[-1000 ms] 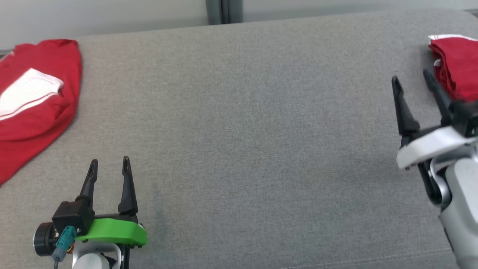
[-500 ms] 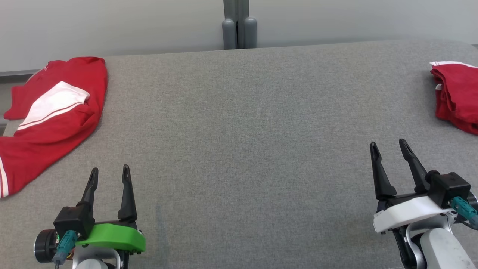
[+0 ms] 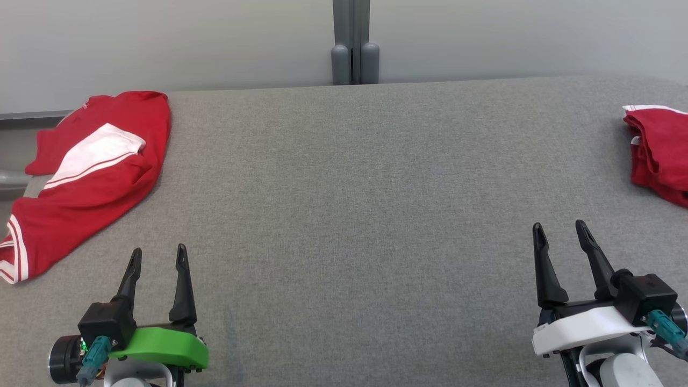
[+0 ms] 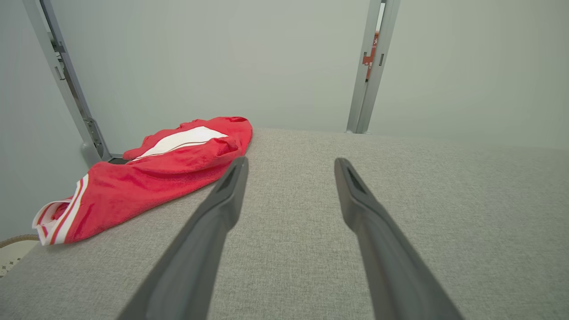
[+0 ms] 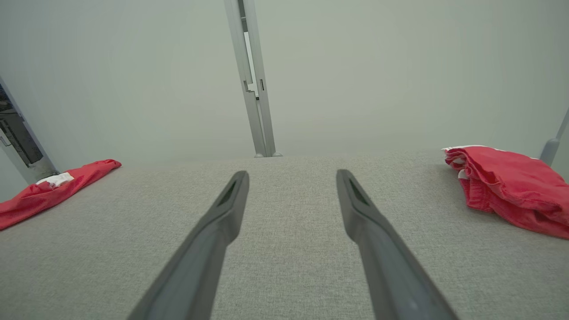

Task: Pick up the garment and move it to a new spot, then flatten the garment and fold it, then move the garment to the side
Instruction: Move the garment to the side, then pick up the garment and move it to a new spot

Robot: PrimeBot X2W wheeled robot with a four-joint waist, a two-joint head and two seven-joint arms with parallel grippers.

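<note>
Grey fabric surface [image 3: 344, 204]: folded red garment [image 3: 660, 153] far right, rumpled red-and-white garment [image 3: 91, 183] far left; left gripper [image 3: 159, 248] and right gripper [image 3: 559, 224] empty, fingers apart.

The loose red-and-white cloth garment [image 3: 91, 177] lies at the left edge of the grey fabric-covered counter [image 3: 344, 188], the folded red cloth garment [image 3: 658, 156] at its right edge — well apart. Nearer, the left end effector [image 3: 159, 250] and right end effector [image 3: 559, 226] flank the middle; a grey metal post [image 3: 355, 54] stands behind.
</note>
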